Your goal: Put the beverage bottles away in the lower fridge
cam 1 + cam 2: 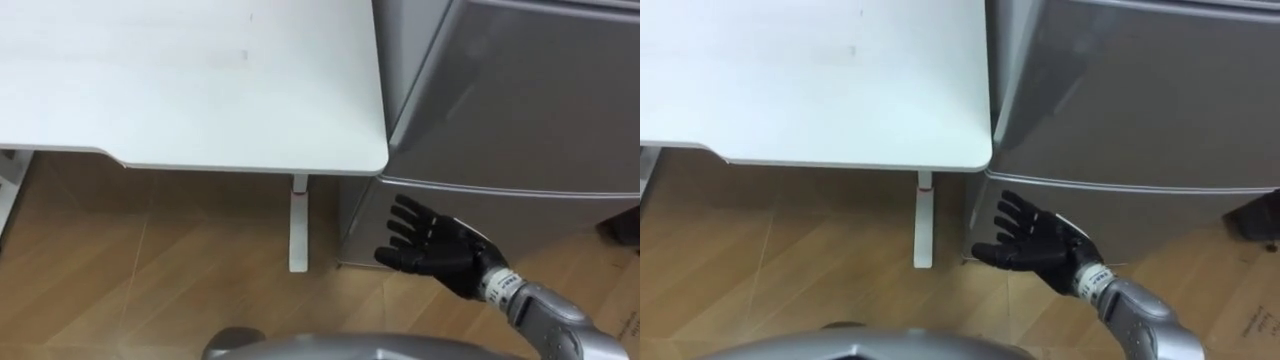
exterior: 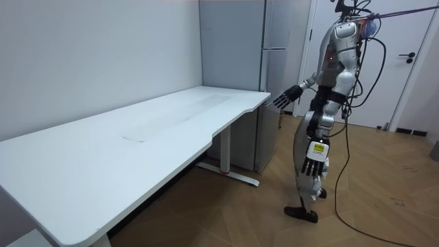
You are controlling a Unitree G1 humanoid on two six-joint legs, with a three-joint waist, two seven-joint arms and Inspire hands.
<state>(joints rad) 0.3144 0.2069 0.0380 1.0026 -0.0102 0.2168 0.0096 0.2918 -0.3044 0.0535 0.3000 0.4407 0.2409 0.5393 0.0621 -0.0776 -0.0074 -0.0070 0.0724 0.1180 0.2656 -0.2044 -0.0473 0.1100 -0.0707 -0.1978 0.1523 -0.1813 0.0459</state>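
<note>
The right robot hand reached out with its fingers spread wide and holding nothing, close in front of the shut lower fridge door near that door's left edge; whether it touched the door could not be told. The fridge stood just right of the white counter, its upper door shut too. In the room view the left robot hand hung by the robot's side with its fingers relaxed and straight.
</note>
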